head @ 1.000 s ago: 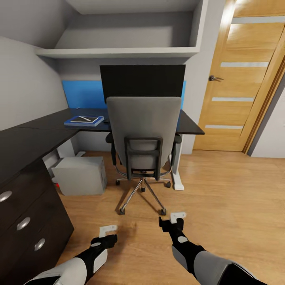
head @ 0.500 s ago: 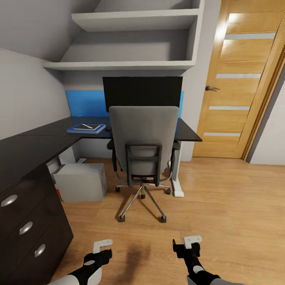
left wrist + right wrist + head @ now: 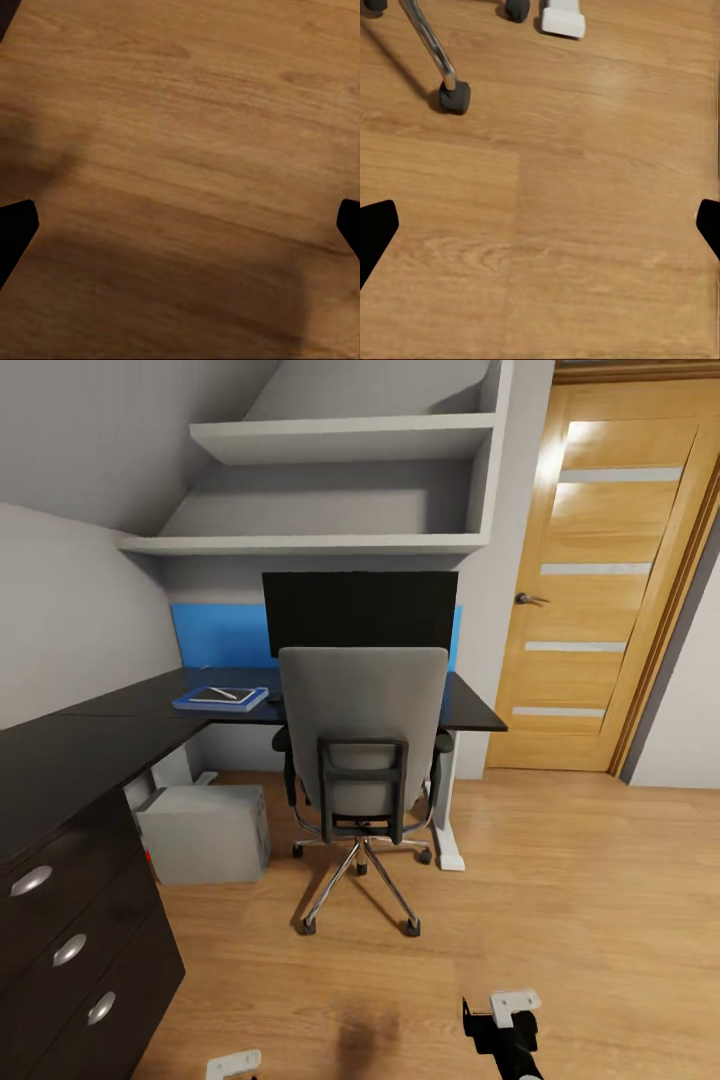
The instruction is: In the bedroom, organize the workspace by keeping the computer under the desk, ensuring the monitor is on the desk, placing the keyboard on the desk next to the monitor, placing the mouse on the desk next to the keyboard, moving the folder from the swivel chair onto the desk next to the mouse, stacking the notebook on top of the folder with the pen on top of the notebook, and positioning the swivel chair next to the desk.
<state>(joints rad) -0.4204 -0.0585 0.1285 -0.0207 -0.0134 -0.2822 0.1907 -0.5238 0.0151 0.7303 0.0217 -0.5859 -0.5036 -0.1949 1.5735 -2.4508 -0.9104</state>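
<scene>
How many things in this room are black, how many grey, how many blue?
Black: 2, the monitor and the desk.
Grey: 3, the swivel chair, the computer and the notebook.
Blue: 2, the folder and the desk's back panel.
Total: 7.

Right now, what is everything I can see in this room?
Grey upholstered swivel chair: one, at the desk, back toward the camera.
Long black L-shaped desk: one, along the left wall and the rear.
Wide black monitor: one, on the desk behind the chair.
Flat blue folder: one, on the desk, small grey notebook stacked on it.
Light grey computer tower: one, on the floor under the desk.
Wooden door: one, right.
Grey wall shelves: two, above the desk.
Left gripper: open, over floor.
Right gripper: open, over floor.
</scene>
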